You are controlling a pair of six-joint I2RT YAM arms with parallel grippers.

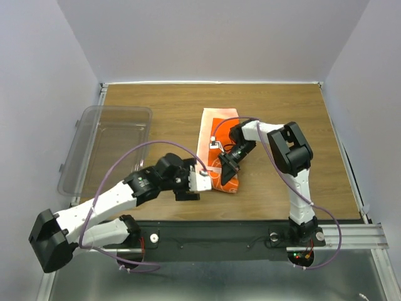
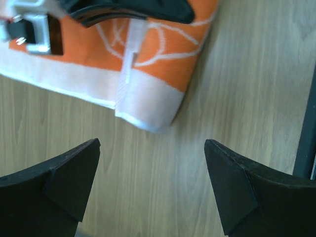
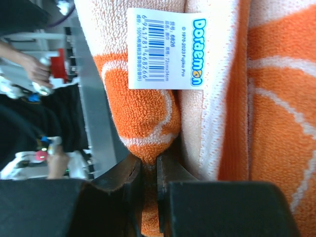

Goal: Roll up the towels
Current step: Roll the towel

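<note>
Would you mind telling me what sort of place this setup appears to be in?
Probably a robotics lab test cell, not a home: a wooden table boxed in by plain pale walls, with two robot arms bolted to a black base bar at its edge.

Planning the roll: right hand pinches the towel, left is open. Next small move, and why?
Probably ease the left hand forward onto the towel's near corner and close. Its jaws stand open over bare table just short of that corner, while the right hand pinches a fold at the same end; a second grip should let both roll evenly.
</note>
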